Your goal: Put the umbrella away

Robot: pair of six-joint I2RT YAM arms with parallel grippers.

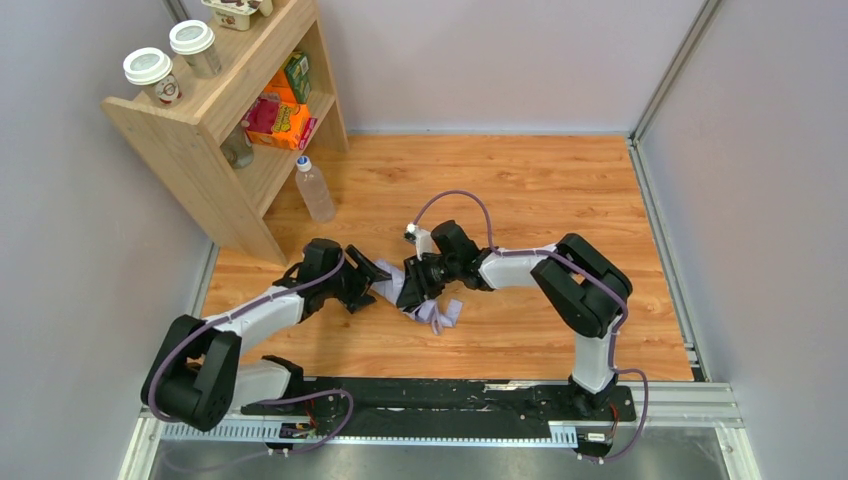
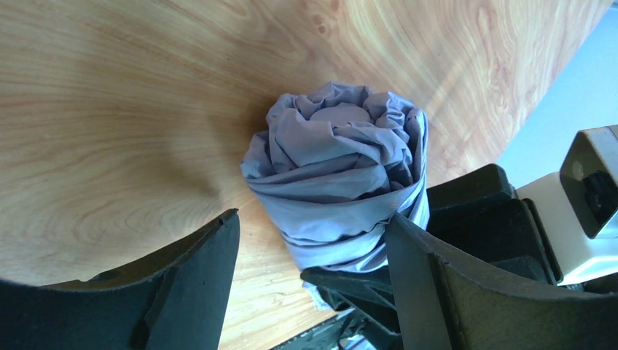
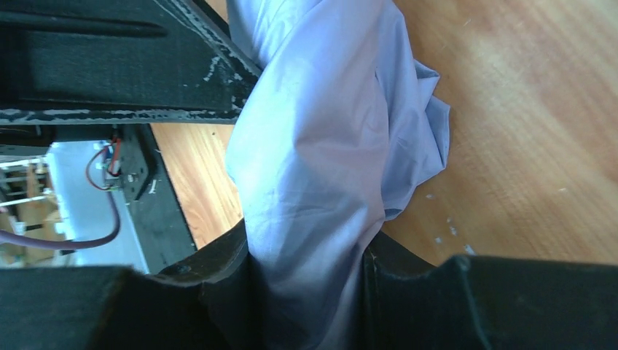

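Left pincer (image 2: 313, 221) gapes wide around the umbrella (image 2: 335, 146); right pincer (image 3: 306, 240) clamps its fabric.

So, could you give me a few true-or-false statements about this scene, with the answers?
1. The right gripper is shut on the umbrella. True.
2. The left gripper also clamps it. False: its jaws stand open around the rolled end.
3. Two lidded cups stand on top of the shelf. True.
4. The bottle lies on the shelf. False: it stands on the table beside the shelf.
5. The umbrella is spread open. False: its fabric is rolled and bunched.
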